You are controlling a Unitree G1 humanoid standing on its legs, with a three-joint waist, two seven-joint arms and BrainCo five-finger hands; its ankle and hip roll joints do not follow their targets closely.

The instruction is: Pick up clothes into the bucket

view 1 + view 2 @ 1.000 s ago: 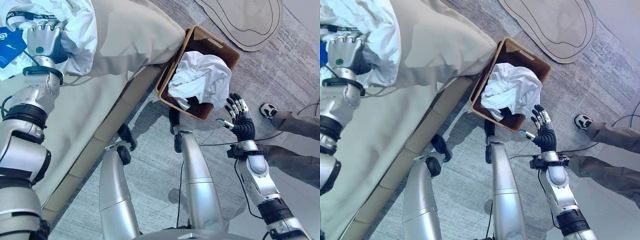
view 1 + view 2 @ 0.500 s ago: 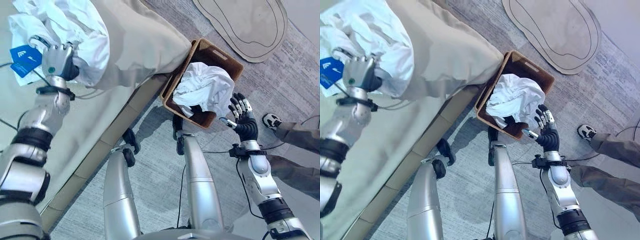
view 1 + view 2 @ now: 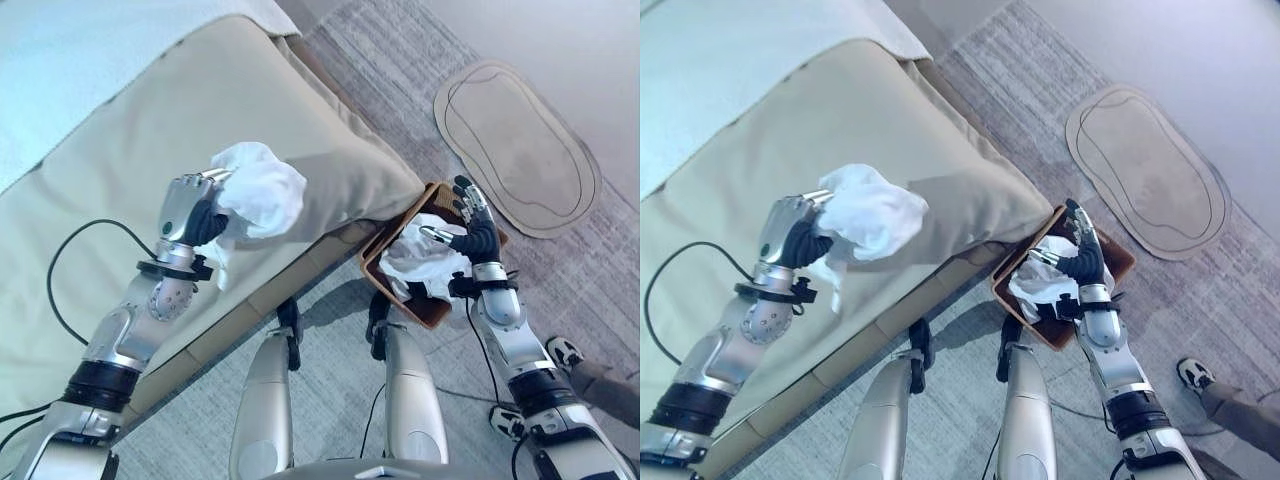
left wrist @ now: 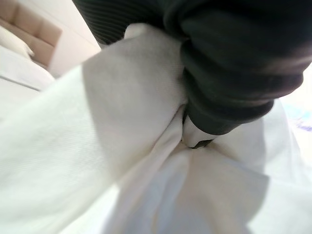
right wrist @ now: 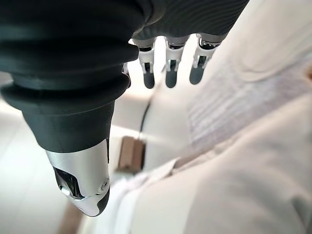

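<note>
My left robot hand is clenched round a bunched white garment, held up over the beige bed. The wicker basket sits on the floor off the bed's corner, to the robot's right of the load, w/ white clothes already in it. My right robot hand hovers over the basket, fingers straight, holding nothing. Next carry needs a rightward swing, I reckon.

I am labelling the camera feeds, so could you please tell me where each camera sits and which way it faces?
Left and right eye views: on the head, looking down at the bed, basket, both arms.
Left wrist view: on the left wrist, along the left hand clutching the white garment.
Right wrist view: on the right wrist, past the open right hand.
Eye views and left wrist view share the garment.
</note>
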